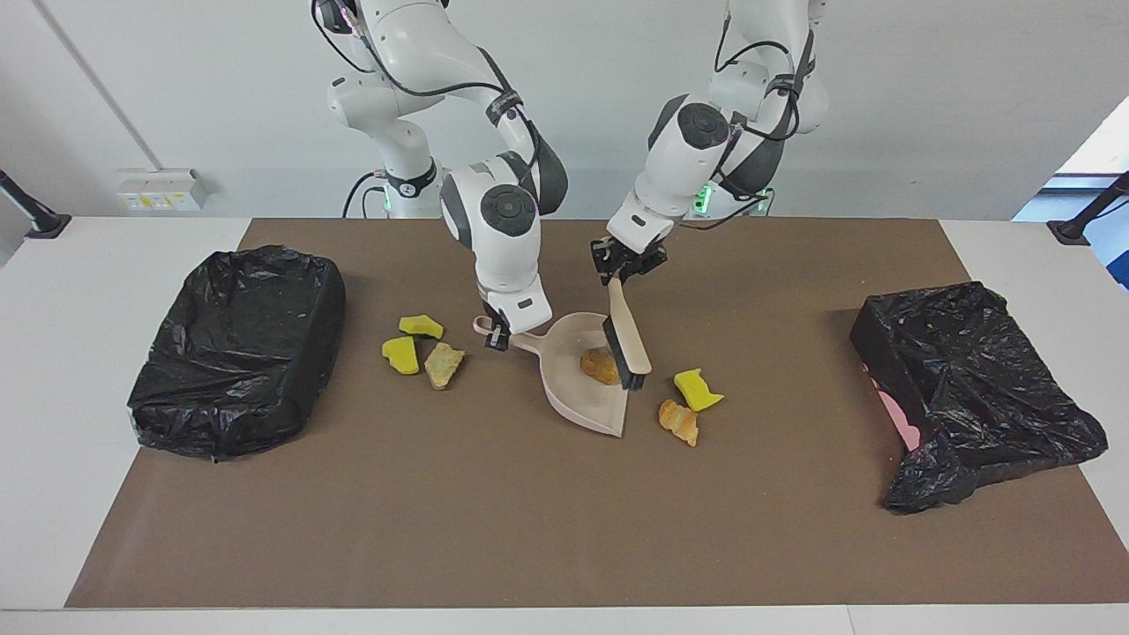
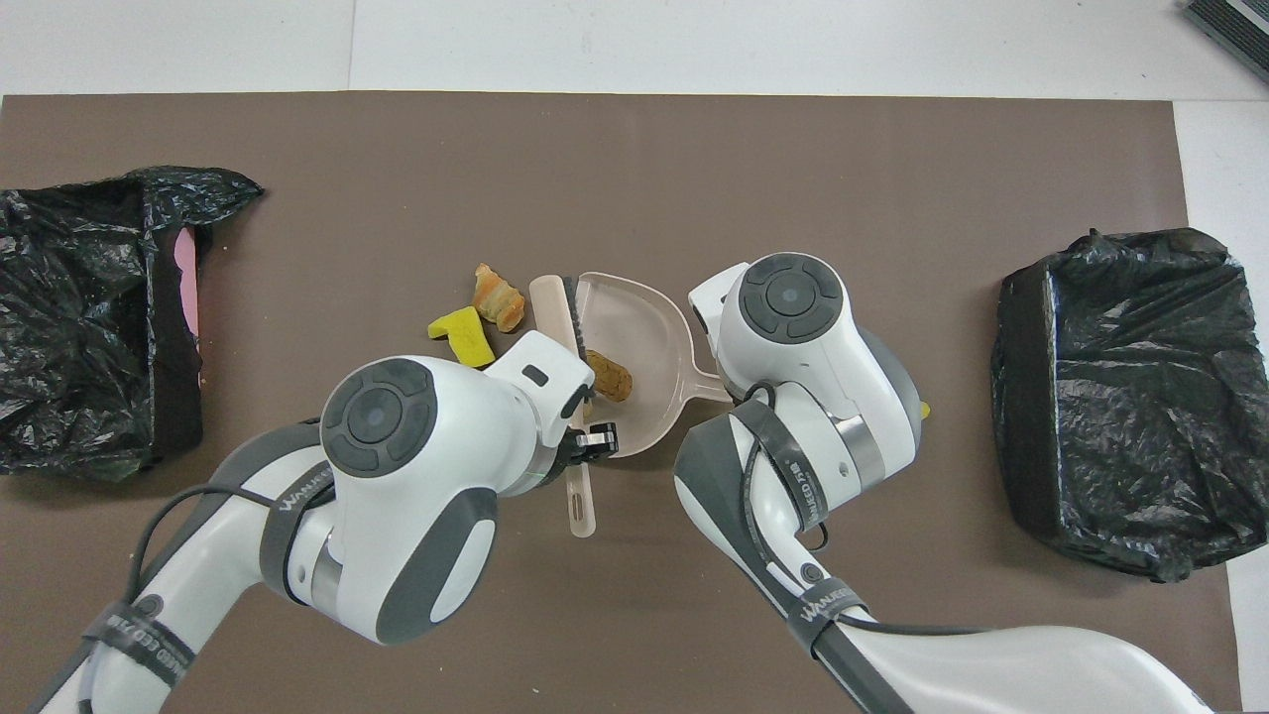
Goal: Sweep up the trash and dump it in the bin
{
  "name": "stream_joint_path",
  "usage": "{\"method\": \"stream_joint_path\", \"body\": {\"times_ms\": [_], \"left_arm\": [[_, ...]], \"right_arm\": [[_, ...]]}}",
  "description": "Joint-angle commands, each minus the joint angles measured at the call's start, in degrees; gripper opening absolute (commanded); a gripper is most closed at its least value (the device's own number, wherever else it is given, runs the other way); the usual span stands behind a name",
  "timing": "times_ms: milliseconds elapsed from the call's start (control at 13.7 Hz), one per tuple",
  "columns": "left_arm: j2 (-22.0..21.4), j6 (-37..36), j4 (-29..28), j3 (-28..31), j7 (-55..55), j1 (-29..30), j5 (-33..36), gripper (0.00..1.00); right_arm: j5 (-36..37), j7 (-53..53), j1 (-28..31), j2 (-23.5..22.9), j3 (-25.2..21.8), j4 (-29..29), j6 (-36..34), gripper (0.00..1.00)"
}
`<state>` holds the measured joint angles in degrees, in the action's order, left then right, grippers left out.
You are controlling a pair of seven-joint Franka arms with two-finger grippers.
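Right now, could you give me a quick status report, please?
Left gripper shut on brush, right gripper shut on dustpan handle. One brown scrap in pan. Nothing in the way.

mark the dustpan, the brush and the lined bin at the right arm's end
dustpan (image 1: 589, 395), facing view, bare pan floor.
brush (image 1: 628, 335), facing view, tan back of its head.
lined bin (image 1: 238, 348), facing view, black liner on its wall.

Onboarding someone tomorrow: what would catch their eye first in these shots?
Mid-table, the left gripper is shut on a brush whose bristles stand at the mouth of a beige dustpan, held by its handle in the right gripper, with a brown bread lump inside. Bright yellow sponge pieces and more lumps lie loose on either side. Black-bagged bins sit at both table ends.
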<state>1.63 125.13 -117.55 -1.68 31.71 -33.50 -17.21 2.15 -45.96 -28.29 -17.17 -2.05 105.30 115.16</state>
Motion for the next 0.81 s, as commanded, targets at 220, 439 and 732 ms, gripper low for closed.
{"method": "stream_joint_path", "body": {"times_ms": [220,439,732], "left_arm": [[1.27,-2.96,1.88,0.01,-2.25,9.40,3.92,0.00],[1.89,-4.19,1.71,0.01,-16.01,15.54,7.71,0.00],[5.22,-4.19,1.71,0.01,-31.68,20.83,17.27,0.00]], "right_arm": [[-0.04,-0.37,0.43,0.30,0.38,1.22,2.88,0.00],[-0.13,-0.01,0.34,0.30,0.38,1.22,2.88,0.00],[-0.13,0.69,0.34,0.47,0.38,1.84,3.23,0.00]]}}
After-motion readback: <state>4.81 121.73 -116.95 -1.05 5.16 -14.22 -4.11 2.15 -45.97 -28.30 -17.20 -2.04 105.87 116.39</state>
